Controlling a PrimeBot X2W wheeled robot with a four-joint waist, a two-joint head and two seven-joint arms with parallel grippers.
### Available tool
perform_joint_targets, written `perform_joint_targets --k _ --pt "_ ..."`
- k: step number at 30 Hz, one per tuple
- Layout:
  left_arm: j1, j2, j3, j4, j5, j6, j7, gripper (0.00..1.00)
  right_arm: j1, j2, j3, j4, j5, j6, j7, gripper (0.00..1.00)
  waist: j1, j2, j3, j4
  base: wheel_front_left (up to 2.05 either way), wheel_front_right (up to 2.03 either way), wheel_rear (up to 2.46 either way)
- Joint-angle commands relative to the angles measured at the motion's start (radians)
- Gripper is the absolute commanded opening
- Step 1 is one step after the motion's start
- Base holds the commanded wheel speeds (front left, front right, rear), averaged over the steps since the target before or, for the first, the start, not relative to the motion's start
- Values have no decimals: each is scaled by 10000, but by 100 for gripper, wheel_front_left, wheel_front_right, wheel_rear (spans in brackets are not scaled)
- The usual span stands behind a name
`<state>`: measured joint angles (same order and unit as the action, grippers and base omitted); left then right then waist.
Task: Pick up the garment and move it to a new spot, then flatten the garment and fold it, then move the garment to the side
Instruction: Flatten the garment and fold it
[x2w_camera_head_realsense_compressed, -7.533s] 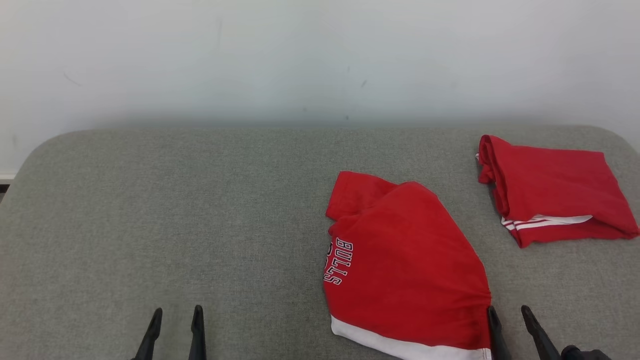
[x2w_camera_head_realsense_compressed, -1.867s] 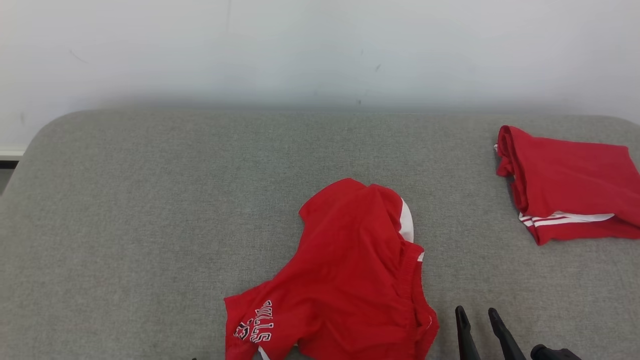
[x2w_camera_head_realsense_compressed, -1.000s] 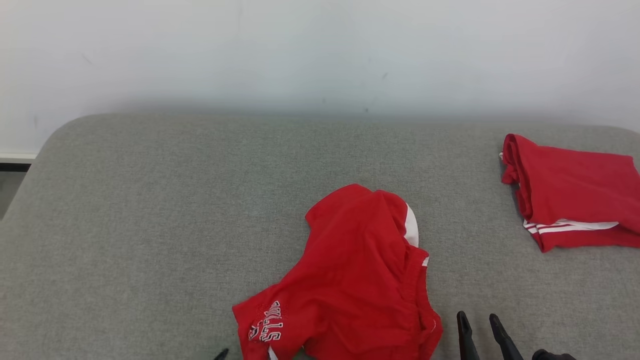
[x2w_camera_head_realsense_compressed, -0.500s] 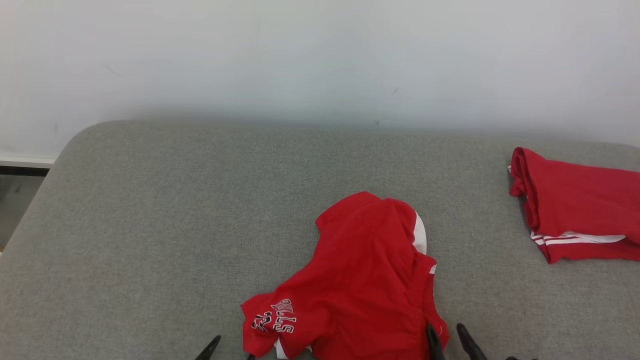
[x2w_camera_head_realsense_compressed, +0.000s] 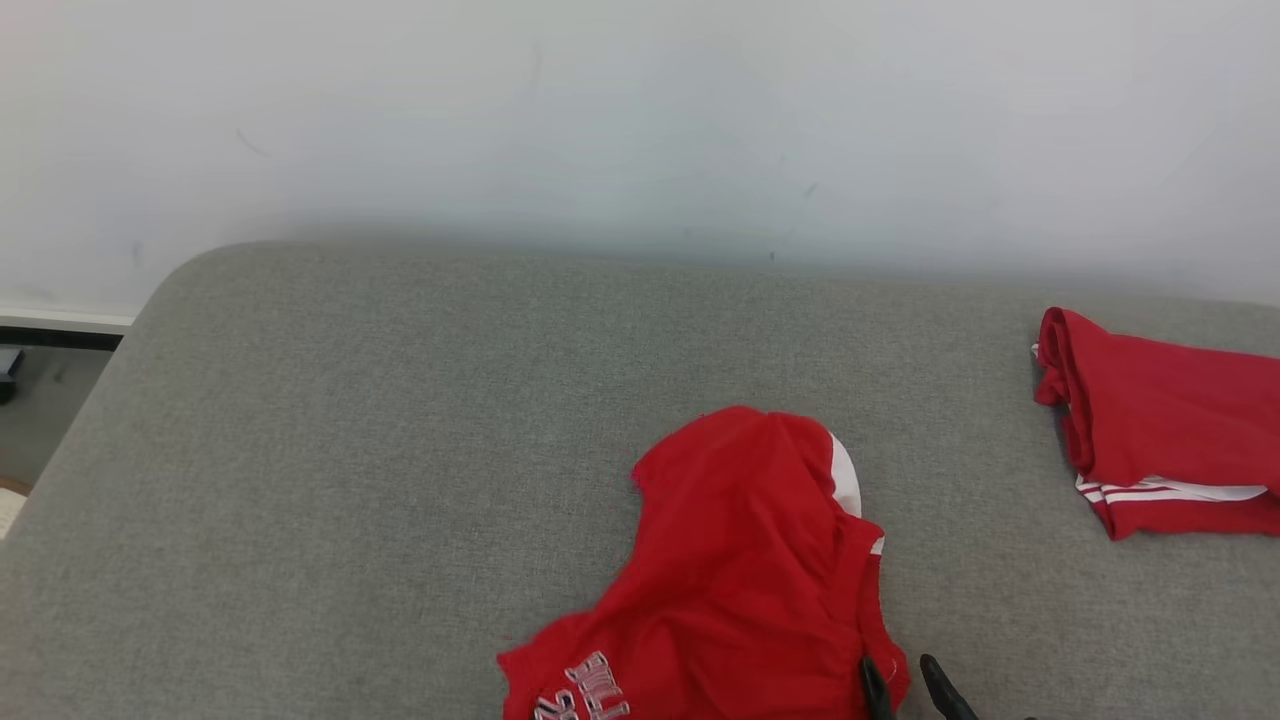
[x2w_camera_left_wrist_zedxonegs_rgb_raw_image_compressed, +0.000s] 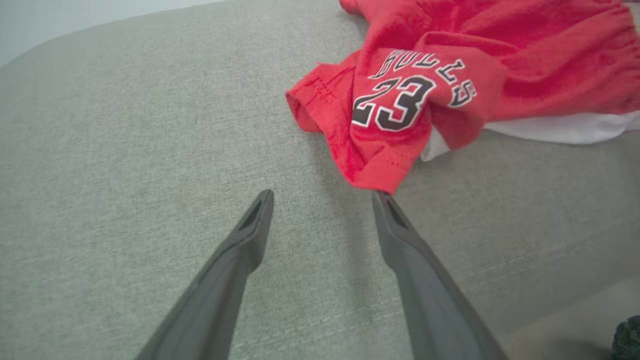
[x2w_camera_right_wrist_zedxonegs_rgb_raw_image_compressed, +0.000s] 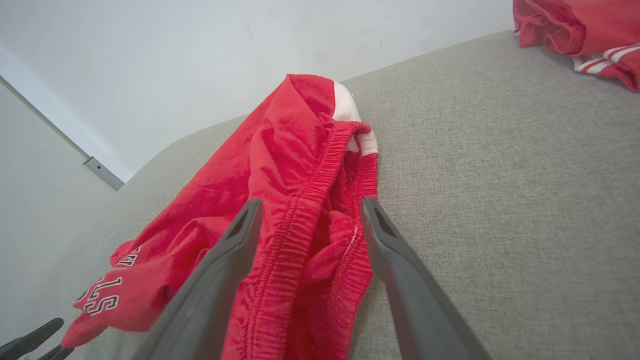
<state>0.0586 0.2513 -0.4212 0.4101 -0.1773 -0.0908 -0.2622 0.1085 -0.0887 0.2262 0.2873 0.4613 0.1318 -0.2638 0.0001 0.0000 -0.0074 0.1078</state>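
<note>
Right hand (x2w_camera_right_wrist_zedxonegs_rgb_raw_image_compressed: 310, 202) apart, straddling Bulls shorts (x2w_camera_head_realsense_compressed: 750, 560) waistband; left hand (x2w_camera_left_wrist_zedxonegs_rgb_raw_image_compressed: 324, 194) apart at hem. Risk: bunched layers caught, tangled spread.

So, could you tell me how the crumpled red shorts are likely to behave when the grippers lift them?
Probably floppy: the red shorts lie bunched in soft folds, so they should sag from any pinch. The gathered elastic waistband, lying between the jaws of the open right gripper, looks thicker and likely offers a firmer hold. The thin fabric suggests they are light.
</note>
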Motion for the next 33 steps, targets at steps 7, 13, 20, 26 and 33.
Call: perform_joint_targets --k 7,13,20,26,33 --pt "194 -46 -122 246 -96 -192 -26 100 117 4 33 138 -69 -18 -10 100 -1 0 -44 114 0 0 0" --pt "139 -320 161 29 -177 -195 -26 100 -389 -121 641 1252 109 -19 -12 100 -1 0 -31 148 0 0 0" --pt "45 -508 463 -178 -101 -173 -26 100 -1415 -246 1572 2361 438 -19 -12 0 -1 0 22 130 0 0 0" --pt "-106 -686 728 -193 -51 -207 -26 100 -2771 -452 898 1983 867 -19 -15 0 -1 0 88 117 0 0 0" --pt "-168 -752 794 23 42 -320 -26 100 -4088 -582 -699 1554 1208 -19 -12 0 -1 0 186 211 0 0 0"
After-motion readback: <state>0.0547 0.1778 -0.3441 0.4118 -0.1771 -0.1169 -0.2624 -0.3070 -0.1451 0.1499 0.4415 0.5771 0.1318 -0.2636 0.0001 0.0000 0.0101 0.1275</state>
